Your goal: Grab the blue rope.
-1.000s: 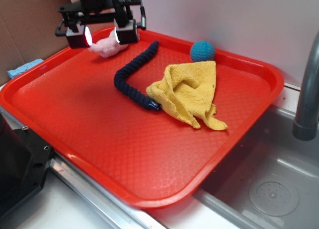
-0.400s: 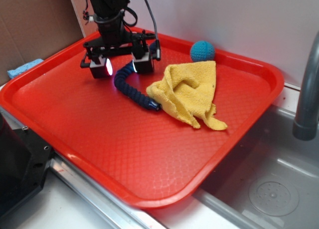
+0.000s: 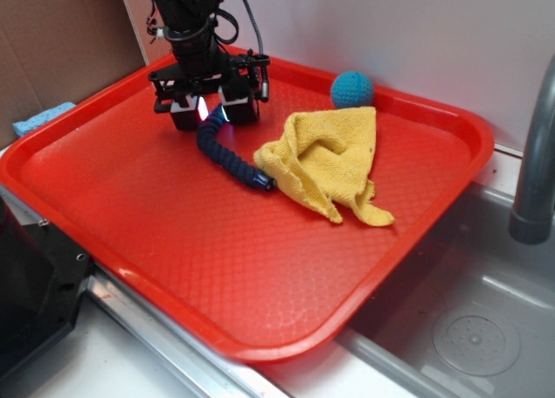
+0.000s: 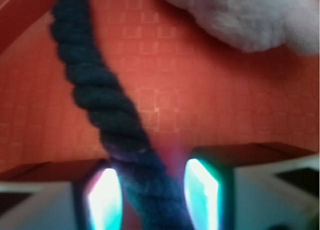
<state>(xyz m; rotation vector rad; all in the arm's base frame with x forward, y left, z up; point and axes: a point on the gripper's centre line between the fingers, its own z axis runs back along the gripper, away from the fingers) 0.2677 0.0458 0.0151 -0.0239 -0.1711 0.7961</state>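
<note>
A red plastic tray (image 3: 173, 242) fills most of the exterior view, resting at the edge of a steel sink (image 3: 486, 329) that lies toward 4 o'clock. Near the tray's centre, slightly toward 2 o'clock, a crumpled yellow cloth (image 3: 334, 159) lies in a loose heap.

The black robot arm (image 3: 192, 25) reaches down at the tray's 11 o'clock corner. Its gripper (image 3: 208, 110) is low over the tray, jaws narrowed around the blue rope (image 3: 227, 155) with a lit pad on either side.

The blue rope is a thick, dark navy twisted piece. It runs out from between the jaws and curves toward 4 o'clock, its capped end touching the near edge of the yellow cloth. In the wrist view the rope (image 4: 107, 115) passes straight between the two glowing pads, with little or no gap showing on either side; whether the pads already press it firmly cannot be told.

A small teal crocheted ball (image 3: 352, 88) sits at the tray's 1 o'clock edge, well apart from the gripper. A pale fluffy toy (image 4: 245, 17) shows only in the wrist view, at 1 o'clock beyond the rope.

Judged from this, the approach and descent are done and the jaws straddle the rope. What remains is a confirmed squeeze; the visible rope is still lying on the tray.
</note>
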